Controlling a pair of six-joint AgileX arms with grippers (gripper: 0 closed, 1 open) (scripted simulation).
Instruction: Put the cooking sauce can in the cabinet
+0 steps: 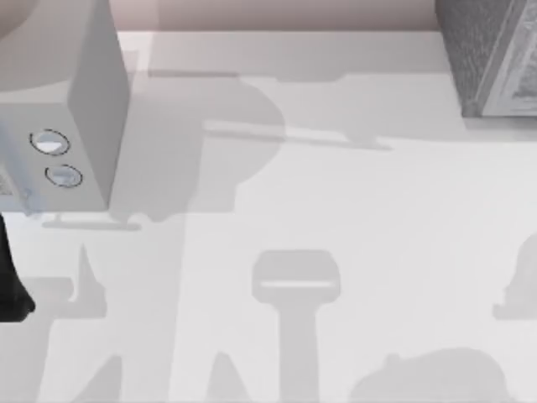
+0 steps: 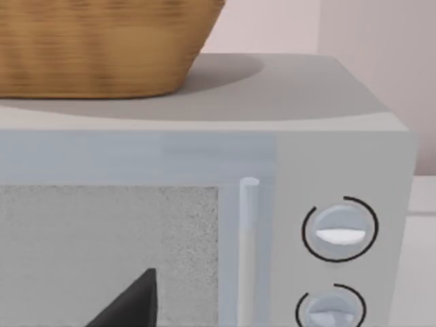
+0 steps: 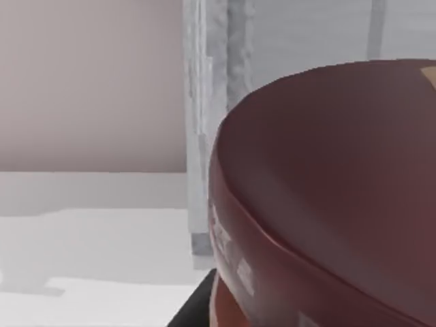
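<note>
The white table (image 1: 352, 193) holds a pale box with two round dials (image 1: 75, 126) on the left, a basket (image 2: 102, 48) on top. The speckled cabinet (image 1: 487, 59) is far right. The can (image 3: 327, 197) is near the cabinet, by the right wrist camera. My right gripper is holding the can; the left is holding nothing.

Dark left arm (image 1: 13, 285) at the table's left edge, low, a claw finger showing

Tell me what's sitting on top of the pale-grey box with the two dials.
A woven basket rests on the top of the dial box, toward one side. Only the basket's lower wall shows; its contents and rim are out of frame.
</note>
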